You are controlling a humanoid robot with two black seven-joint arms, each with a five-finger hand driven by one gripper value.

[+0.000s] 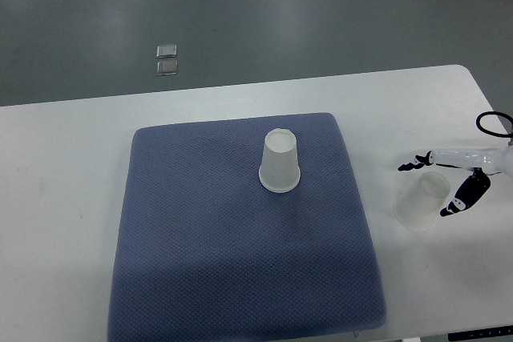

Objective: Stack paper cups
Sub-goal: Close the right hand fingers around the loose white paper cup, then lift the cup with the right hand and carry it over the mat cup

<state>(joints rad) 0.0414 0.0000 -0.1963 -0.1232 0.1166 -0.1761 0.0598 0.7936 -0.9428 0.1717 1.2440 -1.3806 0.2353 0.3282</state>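
Reaching in from the right edge at about three o'clock, my right hand (449, 182) sits over the bare white tabletop (64, 198), most of its arm cut off by the frame. Its fingers are spread: one dark-tipped finger (410, 165) points toward nine o'clock above a cup, another angles down beside the cup's far side. They flank the cup loosely, and I cannot tell whether any fingertip actually touches it.

That cup (421, 200) is translucent white, standing upside down on the tabletop just right of the mat; it blends into the pale surface, so its outline is faint.

At the scene's centre lies a blue-grey mat (200, 262), its lower edge partly cropped. A second cup (280, 162) stands upside down on it, toward twelve o'clock of the mat's middle, well apart from the first.

A black cable loop (490, 122) shows near my wrist. On the grey floor at eleven o'clock lie two small clear squares (167, 59), too small to identify.
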